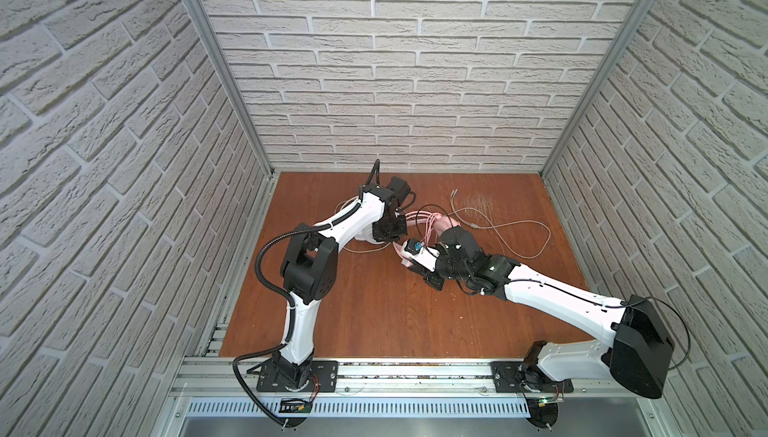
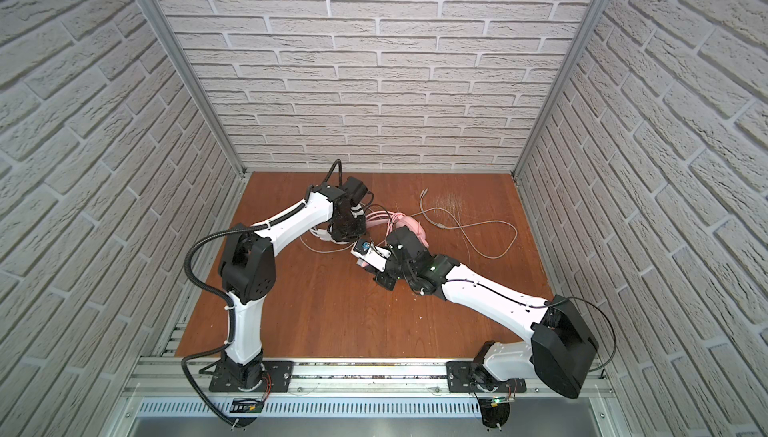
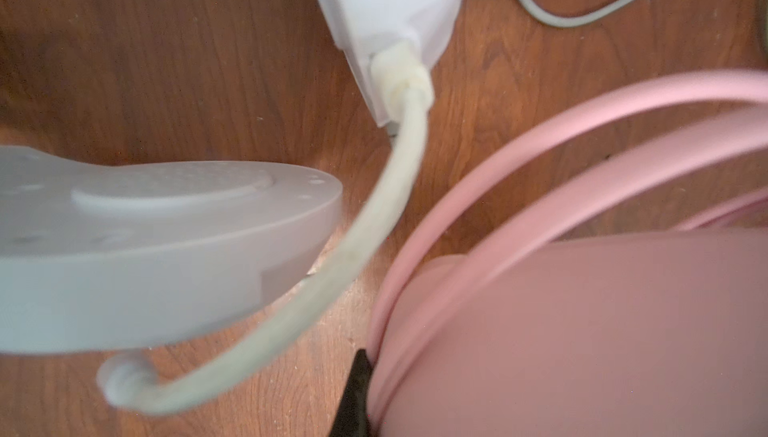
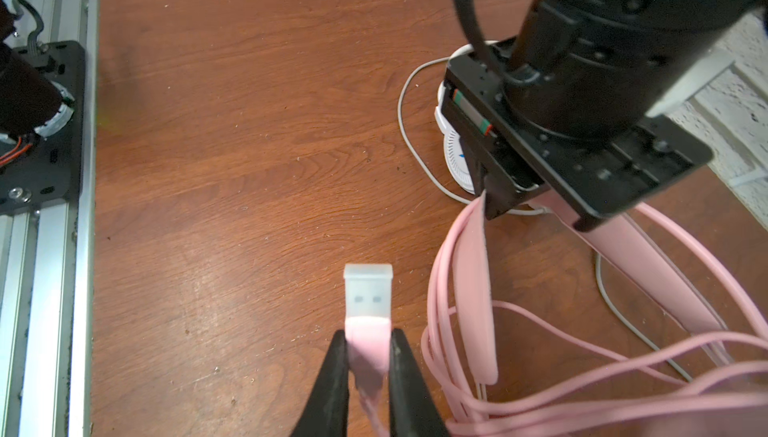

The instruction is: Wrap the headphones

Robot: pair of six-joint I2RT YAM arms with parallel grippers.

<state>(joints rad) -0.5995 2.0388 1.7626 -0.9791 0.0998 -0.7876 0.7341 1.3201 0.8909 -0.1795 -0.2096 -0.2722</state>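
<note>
The right pincer (image 4: 368, 356) is closed on the pink USB plug (image 4: 368, 289), just above the tabletop (image 4: 249, 123). The left pincer (image 4: 536, 206) is clamped shut on the pink headset's band (image 4: 473, 289) at mid-tabletop, beside the white headset (image 3: 166, 248). To wrap well, keep the band pinned and lead the pink cord (image 4: 623, 356) in snug turns, clear of the grey cord (image 1: 519, 239). The left fingertips are hidden; both earcups are largely covered by the arms
</note>
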